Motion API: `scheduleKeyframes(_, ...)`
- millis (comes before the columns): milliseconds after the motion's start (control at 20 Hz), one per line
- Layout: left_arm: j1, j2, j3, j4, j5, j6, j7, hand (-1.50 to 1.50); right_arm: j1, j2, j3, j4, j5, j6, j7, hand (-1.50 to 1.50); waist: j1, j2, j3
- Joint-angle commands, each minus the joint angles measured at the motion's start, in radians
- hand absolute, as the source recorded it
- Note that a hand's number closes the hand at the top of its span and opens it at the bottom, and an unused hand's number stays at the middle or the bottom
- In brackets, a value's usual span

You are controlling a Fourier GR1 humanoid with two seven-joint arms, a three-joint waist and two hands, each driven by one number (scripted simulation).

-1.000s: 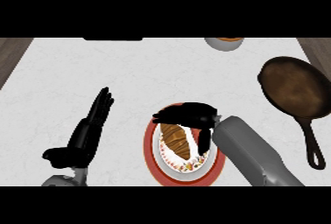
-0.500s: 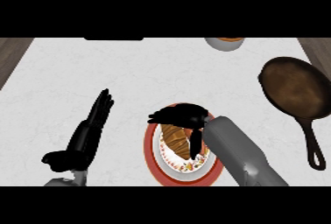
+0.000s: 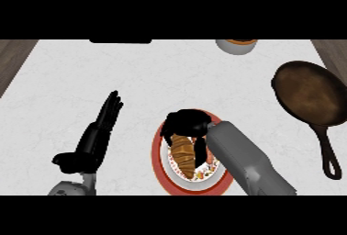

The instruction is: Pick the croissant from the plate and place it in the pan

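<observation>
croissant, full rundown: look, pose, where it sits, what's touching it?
The croissant is golden brown with darker ridges across its length, and looks like baked pastry. It lies lengthwise on the plate, a white one with a red rim, pointing away from the robot. Its far end is hidden under the right hand, whose fingers curl down over it; one dark finger runs along its right side. It has not been lifted off the plate.
</observation>
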Motion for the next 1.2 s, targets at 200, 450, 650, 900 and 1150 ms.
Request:
scheduleKeyframes(200, 0.069, 0.012, 0.024, 0.010, 0.011, -0.068, -0.075, 0.00, 0.065, 0.016, 0.038, -0.030, -0.035, -0.119, 0.011, 1.50, 0.006, 0.012, 0.000)
scheduleKeyframes(450, 0.048, -0.005, 0.022, -0.037, -0.018, 0.003, 0.006, 0.00, 0.014, -0.043, -0.258, 0.083, -0.106, -0.179, 0.346, 1.50, -0.043, 0.001, 0.000)
scheduleKeyframes(650, 0.064, -0.001, 0.038, -0.034, -0.023, 0.020, 0.000, 0.00, 0.023, -0.129, -0.435, 0.132, -0.180, -0.305, 0.659, 1.50, -0.100, -0.008, -0.003)
scheduleKeyframes(900, 0.052, 0.006, 0.033, -0.034, -0.017, 0.003, 0.022, 0.00, -0.116, -0.129, -0.456, 0.109, -0.081, -0.545, 1.074, 1.50, -0.050, -0.011, -0.006)
scheduleKeyframes(1150, 0.053, -0.020, 0.010, -0.041, -0.033, 0.016, 0.014, 0.00, -0.169, -0.086, -0.418, 0.055, 0.056, -0.756, 1.354, 1.50, -0.028, -0.002, -0.002)
